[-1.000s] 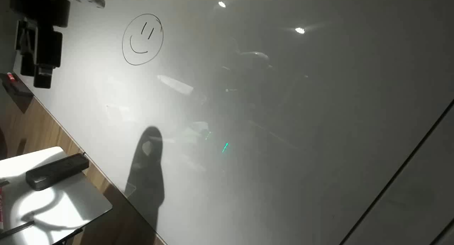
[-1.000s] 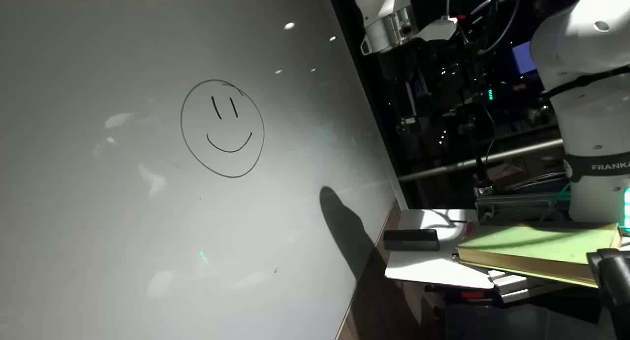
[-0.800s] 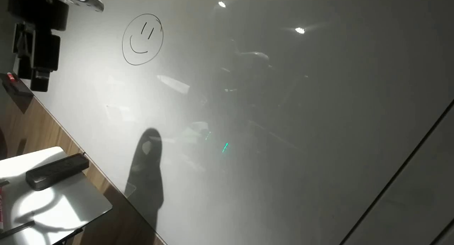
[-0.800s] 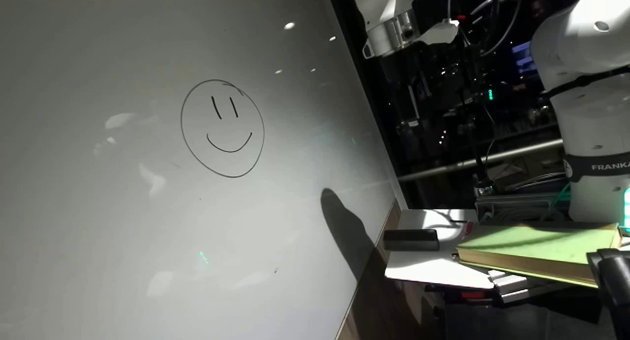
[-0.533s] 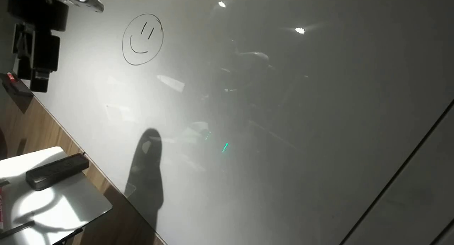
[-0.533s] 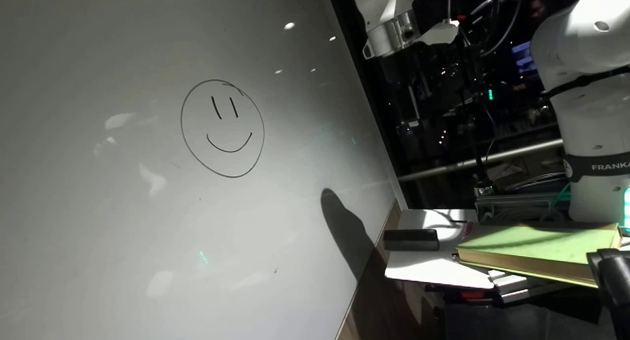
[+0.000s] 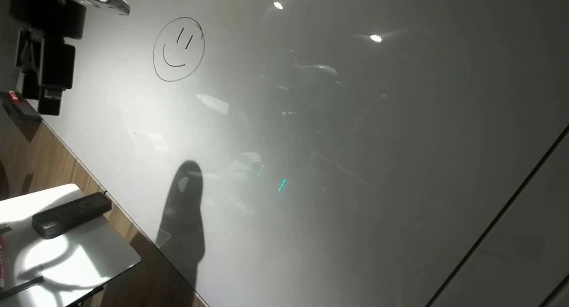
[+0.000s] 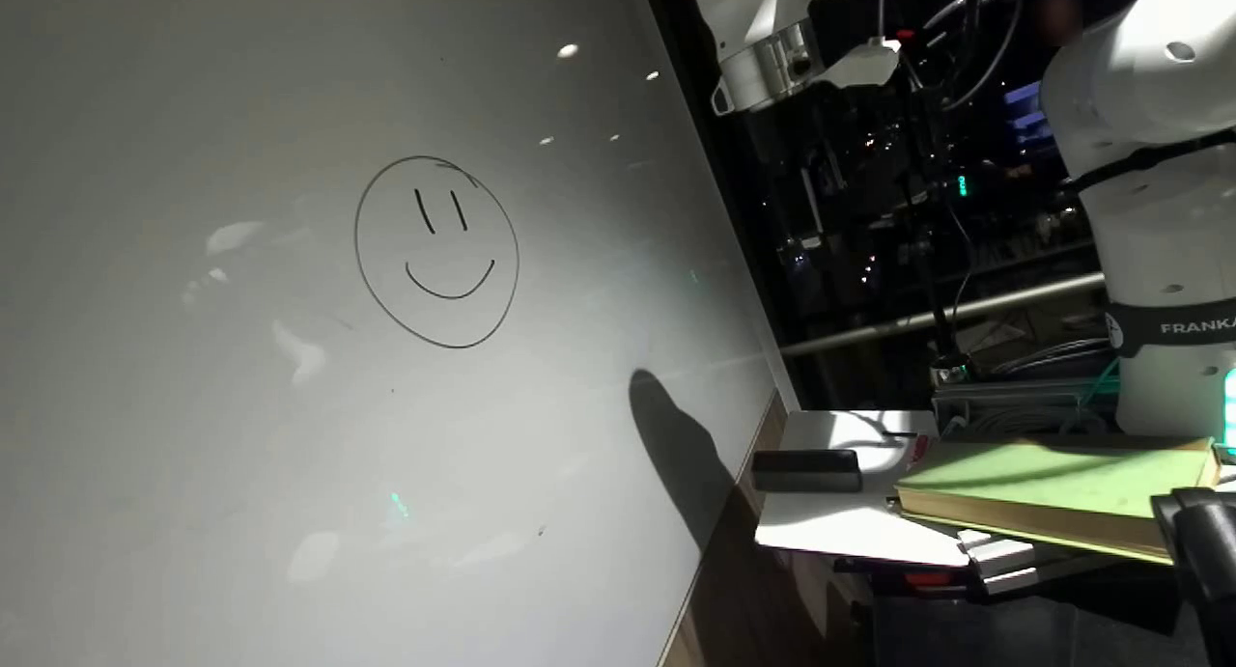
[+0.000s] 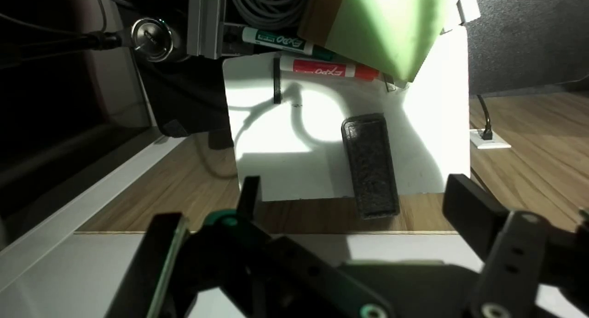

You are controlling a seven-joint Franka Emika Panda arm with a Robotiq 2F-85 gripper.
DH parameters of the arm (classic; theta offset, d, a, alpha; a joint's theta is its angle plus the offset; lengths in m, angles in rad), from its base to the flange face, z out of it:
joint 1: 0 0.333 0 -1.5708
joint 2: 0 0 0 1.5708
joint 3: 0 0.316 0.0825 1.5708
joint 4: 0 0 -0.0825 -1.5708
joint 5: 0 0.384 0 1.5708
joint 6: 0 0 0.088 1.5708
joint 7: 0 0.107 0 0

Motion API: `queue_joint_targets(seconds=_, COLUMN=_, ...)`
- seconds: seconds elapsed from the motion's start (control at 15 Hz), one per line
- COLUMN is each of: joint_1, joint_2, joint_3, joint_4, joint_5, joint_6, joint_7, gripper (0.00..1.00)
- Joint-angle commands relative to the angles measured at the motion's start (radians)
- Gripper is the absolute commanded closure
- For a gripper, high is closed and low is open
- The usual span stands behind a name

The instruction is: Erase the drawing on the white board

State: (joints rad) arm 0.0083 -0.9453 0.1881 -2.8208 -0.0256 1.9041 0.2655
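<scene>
The white board (image 7: 355, 218) is a large glossy panel, also in the other exterior view (image 8: 241, 435). The drawing, a thin dark smiley, shows whole on it in both exterior views (image 7: 174, 66) (image 8: 450, 297). A black eraser (image 9: 370, 166) lies on the small white table in all views (image 7: 71, 214) (image 8: 806, 471); its end sticks out past the table's edge toward the board. My gripper (image 9: 355, 193) is open and empty, its fingers wide apart on either side of the eraser in the wrist view. In an exterior view it (image 7: 50, 105) hangs above the table, apart from the eraser.
The white table (image 9: 294, 175) also bears a red marker (image 9: 322, 68), a green marker (image 9: 280, 41) and a green book (image 9: 372, 37). A wooden strip (image 9: 299, 216) separates table and board. The arm's base (image 8: 1159, 262) stands behind. A dark ledge (image 7: 22, 109) sits at the board's edge.
Between 1.0 and 0.8 seconds ago my gripper moved slightly down and left in an exterior view. Since then it stands still. The drawing and eraser are unchanged.
</scene>
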Motion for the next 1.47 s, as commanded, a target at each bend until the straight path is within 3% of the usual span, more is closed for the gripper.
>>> queue_joint_targets(seconds=0.0, joint_1=0.034, joint_2=0.011, joint_3=0.008, joint_4=0.005, joint_5=0.033, joint_6=0.027, joint_7=0.019, gripper=0.00)
queue_joint_targets(seconds=0.47, joint_1=0.092, joint_2=0.073, joint_3=0.041, joint_4=0.023, joint_5=0.127, joint_6=0.236, joint_7=0.040, gripper=0.00)
queue_joint_targets(seconds=0.87, joint_1=0.057, joint_2=0.301, joint_3=0.048, joint_4=0.022, joint_5=0.073, joint_6=0.465, joint_7=0.026, gripper=0.00)
queue_joint_targets(seconds=1.4, joint_1=-0.018, joint_2=0.626, joint_3=0.021, joint_4=0.020, joint_5=-0.066, joint_6=0.667, joint_7=0.023, gripper=0.00)
